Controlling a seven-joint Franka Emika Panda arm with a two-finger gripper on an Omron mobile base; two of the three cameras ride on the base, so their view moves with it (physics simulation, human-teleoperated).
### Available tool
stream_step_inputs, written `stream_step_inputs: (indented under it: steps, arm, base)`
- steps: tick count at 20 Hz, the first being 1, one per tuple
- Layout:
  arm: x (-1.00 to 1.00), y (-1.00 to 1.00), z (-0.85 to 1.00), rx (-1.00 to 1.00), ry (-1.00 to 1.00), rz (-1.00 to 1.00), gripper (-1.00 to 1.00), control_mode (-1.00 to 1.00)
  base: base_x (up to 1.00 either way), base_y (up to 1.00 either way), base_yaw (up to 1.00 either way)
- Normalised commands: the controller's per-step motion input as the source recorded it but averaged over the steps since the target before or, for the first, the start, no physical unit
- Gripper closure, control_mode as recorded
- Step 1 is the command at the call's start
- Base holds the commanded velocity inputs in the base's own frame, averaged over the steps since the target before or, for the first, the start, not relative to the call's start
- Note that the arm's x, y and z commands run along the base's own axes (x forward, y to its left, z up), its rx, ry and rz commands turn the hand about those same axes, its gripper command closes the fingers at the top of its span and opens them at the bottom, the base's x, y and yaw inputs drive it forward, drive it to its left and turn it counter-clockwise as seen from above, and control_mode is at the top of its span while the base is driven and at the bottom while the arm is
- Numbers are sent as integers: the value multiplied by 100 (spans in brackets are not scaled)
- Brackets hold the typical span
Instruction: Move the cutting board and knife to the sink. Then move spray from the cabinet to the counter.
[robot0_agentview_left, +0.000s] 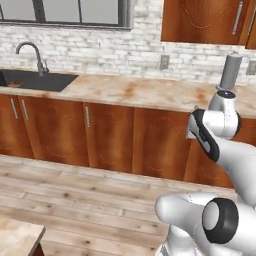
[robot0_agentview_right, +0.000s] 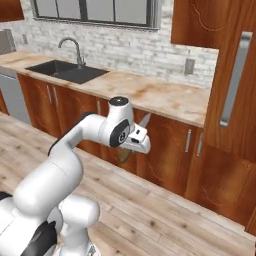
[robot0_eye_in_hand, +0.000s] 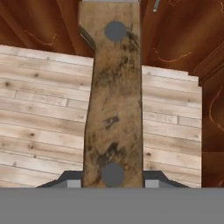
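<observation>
My gripper (robot0_agentview_right: 136, 142) is shut on the knife (robot0_eye_in_hand: 113, 100), whose worn wooden handle with two grey rivets runs up the hand view between my fingertips (robot0_eye_in_hand: 70, 178). In the right base view the knife (robot0_agentview_right: 144, 120) hangs in front of the low cabinet doors, below the counter (robot0_agentview_right: 165, 97) edge, blade tip up. The sink (robot0_agentview_left: 35, 80) with its curved faucet (robot0_agentview_left: 31, 52) lies far to the left. A small brown shape (robot0_agentview_left: 15, 84) lies in the basin; whether it is the cutting board I cannot tell. The cabinet (robot0_agentview_left: 205, 20) hangs at the upper right. The spray is out of view.
A grey cylinder (robot0_agentview_left: 231, 70) stands on the counter (robot0_agentview_left: 135, 90) at the right. A tall wooden panel with a long silver bar handle (robot0_agentview_right: 232, 80) rises close on the right. A grey appliance front (robot0_agentview_right: 12, 95) sits left of the sink (robot0_agentview_right: 67, 71). Plank floor (robot0_agentview_left: 75, 190) is open.
</observation>
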Motion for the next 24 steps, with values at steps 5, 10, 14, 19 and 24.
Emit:
stream_step_inputs:
  steps: [5,10,14,19,24]
  arm:
    - [0,0,0,0,0,0,100,100]
    - [0,0,0,0,0,0,100,100]
    - [0,0,0,0,0,0,100,100]
    - [0,0,0,0,0,0,100,100]
    - [0,0,0,0,0,0,100,100]
  base:
    - [62,-8,7]
    - [70,-4,11]
    - [73,-2,23]
    - [59,0,54]
    - [34,0,84]
